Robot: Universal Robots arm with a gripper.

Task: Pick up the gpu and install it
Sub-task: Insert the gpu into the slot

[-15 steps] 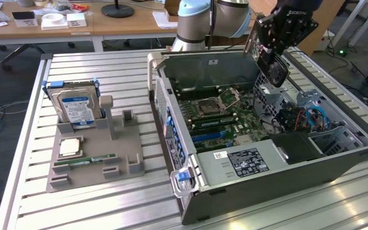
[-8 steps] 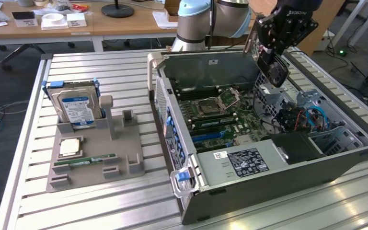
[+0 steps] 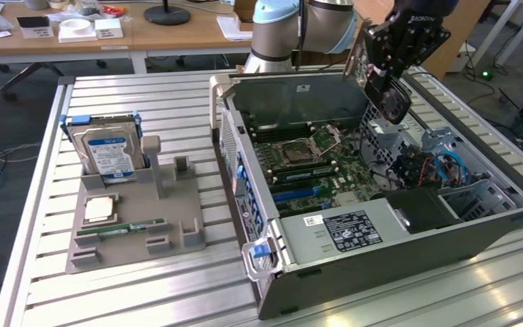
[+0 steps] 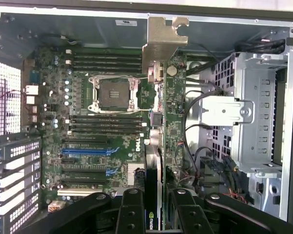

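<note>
Green gpu (image 4: 174,112) edge-on, apparently above motherboard (image 4: 102,122)

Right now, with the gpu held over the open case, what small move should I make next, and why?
Probably turn the wrist before lowering: the gripper is shut on the gpu, which hangs above the motherboard crosswise to the blue slots.

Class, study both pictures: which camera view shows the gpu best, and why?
The wrist view: the gpu stands close, its green board and silver bracket plain, gripped between the jaws. The exterior view shows it small, its dark face turned out, above the open computer case.
</note>
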